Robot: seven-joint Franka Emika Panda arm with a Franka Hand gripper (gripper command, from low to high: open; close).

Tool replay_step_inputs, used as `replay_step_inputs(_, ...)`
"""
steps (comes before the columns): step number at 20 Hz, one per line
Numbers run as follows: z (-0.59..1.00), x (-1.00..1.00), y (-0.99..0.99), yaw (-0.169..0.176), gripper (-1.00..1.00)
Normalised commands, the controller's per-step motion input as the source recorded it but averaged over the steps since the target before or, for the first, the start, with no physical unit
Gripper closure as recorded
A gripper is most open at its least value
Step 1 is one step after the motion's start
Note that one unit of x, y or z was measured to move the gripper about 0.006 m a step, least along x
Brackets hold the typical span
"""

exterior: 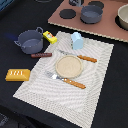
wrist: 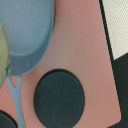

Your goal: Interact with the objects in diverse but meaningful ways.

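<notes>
Table laid for a toy meal; your gripper's jaws unseen, state unknown.
Plate (exterior: 68,65) centred on placemat (exterior: 95,95) between knife (exterior: 79,57) and fork (exterior: 67,80); pot (exterior: 30,41), carton (exterior: 77,40), bread loaf (exterior: 17,75), yellow packet (exterior: 50,36) await around it.

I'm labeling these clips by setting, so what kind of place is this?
Probably a toy kitchen set on a tabletop: a pink play stove with dark burners, a placemat laid with a plate, knife and fork, and an orange bread loaf nearby.

Exterior looks down over whole table; wrist hovers close above pink stove (wrist: 95,75)
</notes>
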Motion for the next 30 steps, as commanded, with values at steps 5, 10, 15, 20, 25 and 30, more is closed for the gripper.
replay_step_inputs(5, 0.21, 0.63, -0.35, -0.100, -1.00)
replay_step_inputs(10, 0.09, 0.41, -0.46, -0.040, -1.00)
replay_step_inputs(15, 0.04, 0.15, -0.39, 0.146, -1.00)
replay_step_inputs(20, 0.13, 0.12, -0.30, 0.174, -1.00)
replay_step_inputs(25, 0.04, 0.20, -0.41, 0.143, -1.00)
replay_step_inputs(30, 0.00, 0.22, -0.38, 0.136, -1.00)
